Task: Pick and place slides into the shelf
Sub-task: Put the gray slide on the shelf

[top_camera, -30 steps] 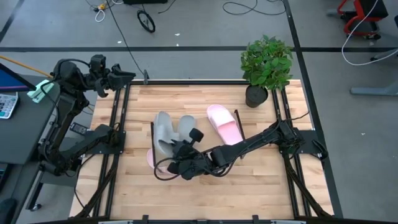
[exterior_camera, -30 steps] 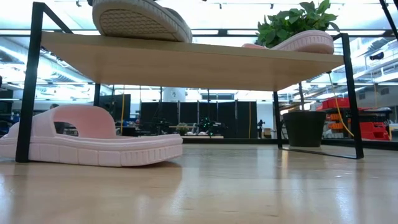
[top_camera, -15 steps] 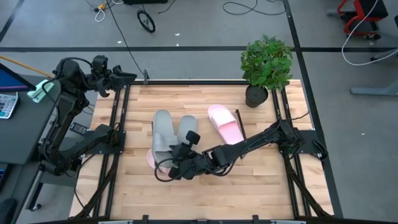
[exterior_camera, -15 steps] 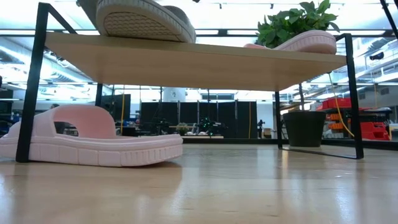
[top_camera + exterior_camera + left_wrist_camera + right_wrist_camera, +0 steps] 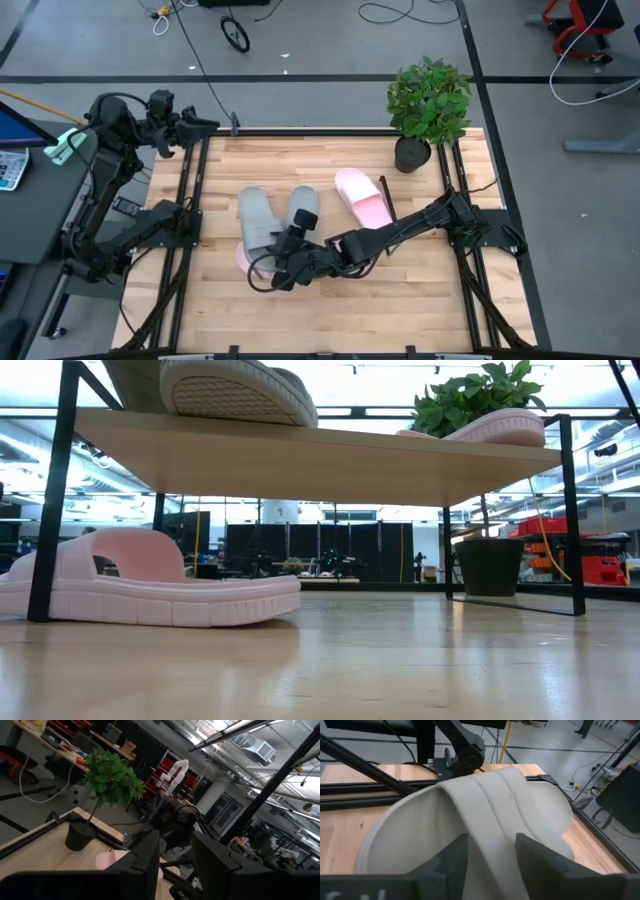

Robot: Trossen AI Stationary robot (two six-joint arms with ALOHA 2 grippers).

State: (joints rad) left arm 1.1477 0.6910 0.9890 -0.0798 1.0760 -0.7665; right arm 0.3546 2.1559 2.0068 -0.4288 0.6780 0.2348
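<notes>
The shelf [image 5: 325, 218] [image 5: 320, 460] stands mid-table. On its board lie two grey slides [image 5: 257, 215] [image 5: 301, 205] and one pink slide [image 5: 362, 197]. A second pink slide [image 5: 150, 580] rests sole-down on the table under the board's left end. My right gripper [image 5: 275, 245] [image 5: 491, 840] is open at the near end of the left grey slide [image 5: 470, 805], a finger on each side of its strap. My left gripper [image 5: 210, 122] [image 5: 175, 850] hangs open and empty, high over the table's far left corner. My right gripper has one finger [image 5: 452, 855] on each side of the left grey slide's strap [image 5: 492, 815]. It slants down from the table's right side. Whether the fingers touch the strap I cannot tell. The slide lies flat, sole down, on the shelf board.
A potted plant [image 5: 428, 105] stands at the table's far right corner, close to the shelf's right end frame [image 5: 570, 510]. Black rails [image 5: 190, 200] run along both table sides. Bare wood [image 5: 330, 310] lies near the front edge.
The left grey slide has tipped from half on its edge down flat onto the shelf board and has shifted a little toward the table's left. My right gripper has turned at the wrist beside it.
</notes>
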